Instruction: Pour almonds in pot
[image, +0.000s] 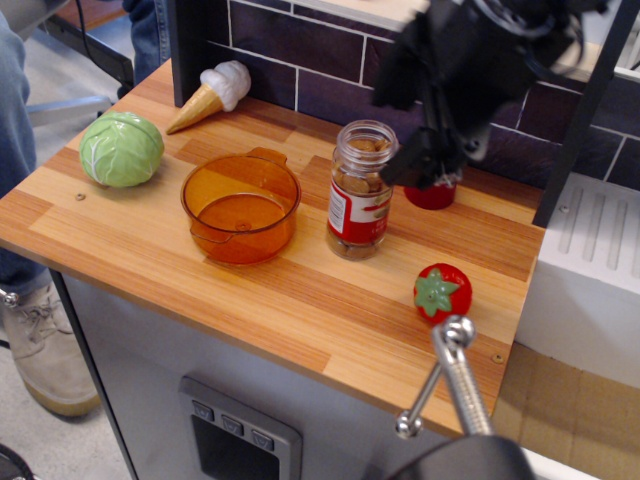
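The wooden surface (300, 300) fills mid-frame, purple brick wall (330, 45) behind (upper centre). The blurred claw (425, 160) hangs beside the almonds (362, 185); its state cannot be told.

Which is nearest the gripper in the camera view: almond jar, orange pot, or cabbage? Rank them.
From the gripper:
1. Almond jar, just beside its left edge in the picture.
2. Orange pot, further left, mid-counter.
3. Cabbage, far left edge.
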